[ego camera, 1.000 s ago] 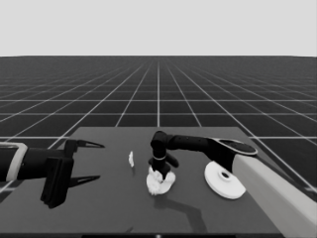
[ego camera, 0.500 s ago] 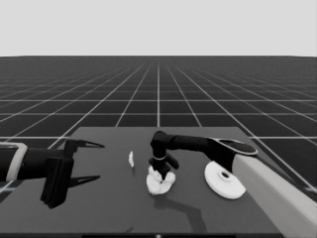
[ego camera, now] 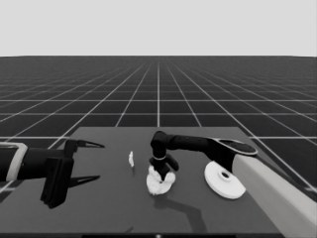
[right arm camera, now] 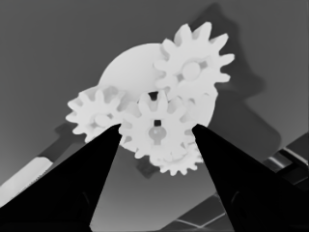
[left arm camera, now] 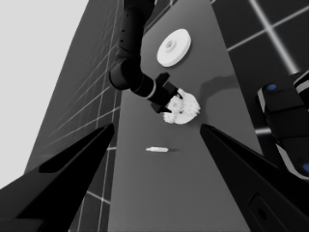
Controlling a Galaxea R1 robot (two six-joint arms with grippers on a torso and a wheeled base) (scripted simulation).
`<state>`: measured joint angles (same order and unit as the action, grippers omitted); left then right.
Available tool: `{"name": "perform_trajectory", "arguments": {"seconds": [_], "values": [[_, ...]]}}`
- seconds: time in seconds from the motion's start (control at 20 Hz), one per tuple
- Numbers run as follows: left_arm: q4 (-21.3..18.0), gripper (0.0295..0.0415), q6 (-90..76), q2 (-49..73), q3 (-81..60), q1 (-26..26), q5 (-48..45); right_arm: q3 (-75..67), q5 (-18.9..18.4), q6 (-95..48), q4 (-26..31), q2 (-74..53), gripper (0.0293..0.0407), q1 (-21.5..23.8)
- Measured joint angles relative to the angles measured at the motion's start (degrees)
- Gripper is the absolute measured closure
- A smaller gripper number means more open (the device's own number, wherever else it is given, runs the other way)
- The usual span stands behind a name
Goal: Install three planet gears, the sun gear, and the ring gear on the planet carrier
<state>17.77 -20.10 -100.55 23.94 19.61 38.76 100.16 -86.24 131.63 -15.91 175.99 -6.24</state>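
Note:
The smaller round part (ego camera: 159, 184) lies mid-table with three small gears on it: one gear (right arm camera: 193, 67), a second gear (right arm camera: 94, 116) and a third gear (right arm camera: 179, 163) half hidden. My right gripper (ego camera: 163, 173) hangs just over it, shut on a fourth small gear (right arm camera: 157, 128) that sits between its fingertips above the part's middle. The larger round part (ego camera: 224, 179) lies to the right, apart from them. My left gripper (ego camera: 84, 161) waits open over the table's left end, holding nothing.
A thin white piece (ego camera: 131, 158) lies between the two grippers, left of the smaller round part. The right arm's pale grey part (ego camera: 277, 193) crosses the lower right corner, beside the larger round part. Dark machinery (left arm camera: 289, 121) shows past the table's edge.

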Motion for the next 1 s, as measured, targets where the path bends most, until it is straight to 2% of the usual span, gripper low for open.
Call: {"name": "perform_trajectory", "arguments": {"seconds": [0.35,0.45,0.5,0.6,0.85,0.9,0.95,1.0], "values": [[0.0,0.0326,0.0,0.0,0.0,0.0,0.0,0.0,0.0,4.2,0.0,0.0,0.039,0.0],[0.0,0.0326,0.0,0.0,0.0,0.0,0.0,0.0,0.0,4.8,0.0,0.0,0.0331,0.0],[0.0,0.0326,0.0,0.0,0.0,0.0,0.0,0.0,0.0,4.9,0.0,0.0,0.032,0.0],[0.0,0.0326,0.0,0.0,0.0,0.0,0.0,0.0,0.0,5.0,0.0,0.0,0.0316,0.0],[0.0,0.0326,0.0,0.0,0.0,0.0,0.0,0.0,0.0,5.1,0.0,0.0,0.0315,0.0],[0.0,0.0326,0.0,0.0,0.0,0.0,0.0,-6.0,-3.3,-15.4,6.8,-1.6,0.0307,5.8],[0.0,0.0326,0.0,0.0,0.0,0.0,0.0,-7.5,-4.3,-28.9,11.4,-1.7,0.0309,12.0],[0.0,0.0326,0.0,0.0,0.0,0.0,0.0,-7.3,-4.4,-37.7,14.4,-1.6,0.0312,15.6]]}}
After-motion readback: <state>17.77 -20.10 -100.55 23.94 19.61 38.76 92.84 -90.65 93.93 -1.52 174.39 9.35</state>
